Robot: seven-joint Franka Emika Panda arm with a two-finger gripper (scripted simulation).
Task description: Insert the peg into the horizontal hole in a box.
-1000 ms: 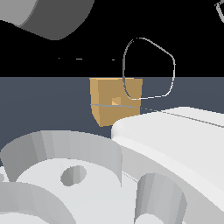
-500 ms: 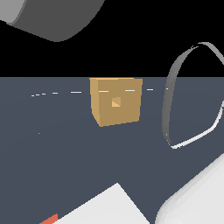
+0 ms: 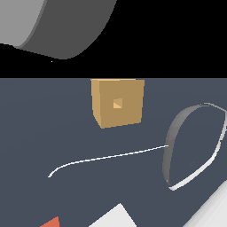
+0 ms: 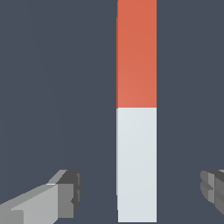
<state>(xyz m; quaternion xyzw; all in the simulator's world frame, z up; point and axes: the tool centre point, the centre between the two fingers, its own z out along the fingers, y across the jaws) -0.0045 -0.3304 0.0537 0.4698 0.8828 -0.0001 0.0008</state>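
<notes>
The tan box [image 3: 118, 103] stands on the dark floor in the exterior view, with its small square hole [image 3: 117, 103] facing the camera. The peg [image 4: 136, 109] lies flat on the floor in the wrist view, half orange-red, half white. Its white end lies between my fingers. My gripper [image 4: 142, 192] is open above it, one grey-tipped finger [image 4: 65, 194] on each side, well apart from the peg. In the exterior view only one corner of the peg [image 3: 113, 217] shows at the bottom edge. The gripper itself is not seen there.
A large grey arm part [image 3: 48, 24] fills the exterior view's top left. A thin white cable loop [image 3: 190, 146] hangs at the exterior view's right. A white arm surface [image 3: 213, 208] shows at the bottom right corner.
The arm parts that filled the lower exterior view have moved out of it, and the cable loop has dropped lower. The box has not moved.
</notes>
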